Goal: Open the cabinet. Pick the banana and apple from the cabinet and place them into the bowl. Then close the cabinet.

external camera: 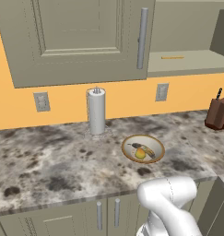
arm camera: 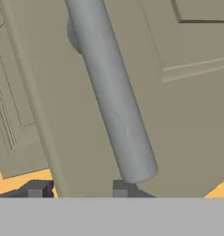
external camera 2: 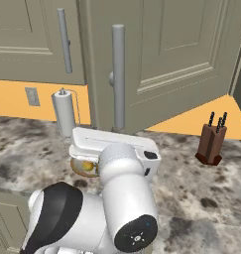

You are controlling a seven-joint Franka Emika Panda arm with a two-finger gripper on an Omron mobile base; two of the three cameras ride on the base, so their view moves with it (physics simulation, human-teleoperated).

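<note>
Grey-beige cabinet (external camera: 81, 39) is hanging above the counter (external camera: 49, 161), right side standing open; banana (external camera: 147, 150) and apple (external camera: 140, 154) are lying in the bowl (external camera: 143, 148) toward the counter's front edge. From the right, a door handle (external camera 2: 118, 77) is looming close. Hand camera: that handle's lower end is at the tool's right finger, not between the fingers.

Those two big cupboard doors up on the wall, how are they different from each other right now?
The left door lies shut, flat on the cabinet front; the right door stands swung out towards the robot. The gripper sits close by the lower end of the right door's handle; nothing is near the left door's handle. Both are grey-beige raised-panel doors with long upright silver bar handles.
</note>
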